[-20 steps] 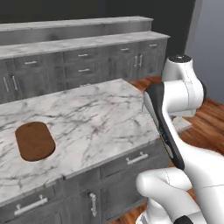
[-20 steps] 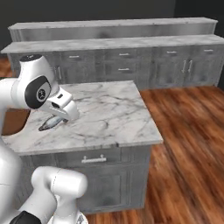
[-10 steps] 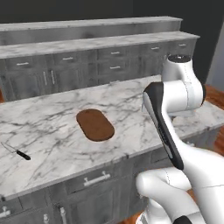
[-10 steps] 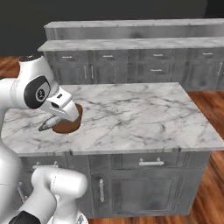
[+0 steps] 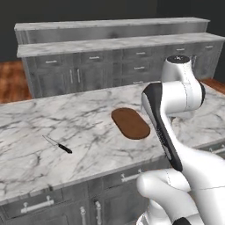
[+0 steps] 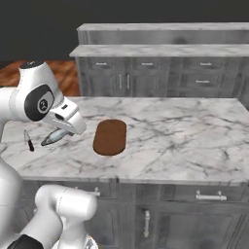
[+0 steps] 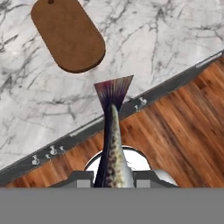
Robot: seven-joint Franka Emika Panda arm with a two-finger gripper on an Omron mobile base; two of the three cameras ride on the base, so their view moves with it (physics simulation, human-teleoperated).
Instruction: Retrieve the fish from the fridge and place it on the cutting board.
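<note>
Carrying the fish (image 7: pixel 112 144) pinched in our gripper (image 7: pixel 113 177), we are nearing the cutting board (image 7: pixel 68 35). Risk: releasing early, dropping it onto floor.

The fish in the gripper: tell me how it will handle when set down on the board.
The fish sticks straight out from the gripper without drooping, so it is probably stiff. Its slim, tapered body likely lies flat rather than rolls. The speckled skin looks smooth, so it may slide on the cutting board.

Cutting board (image 5: pixel 130 123) lies unobstructed (knife (image 5: pixel 58 144) well apart).
</note>
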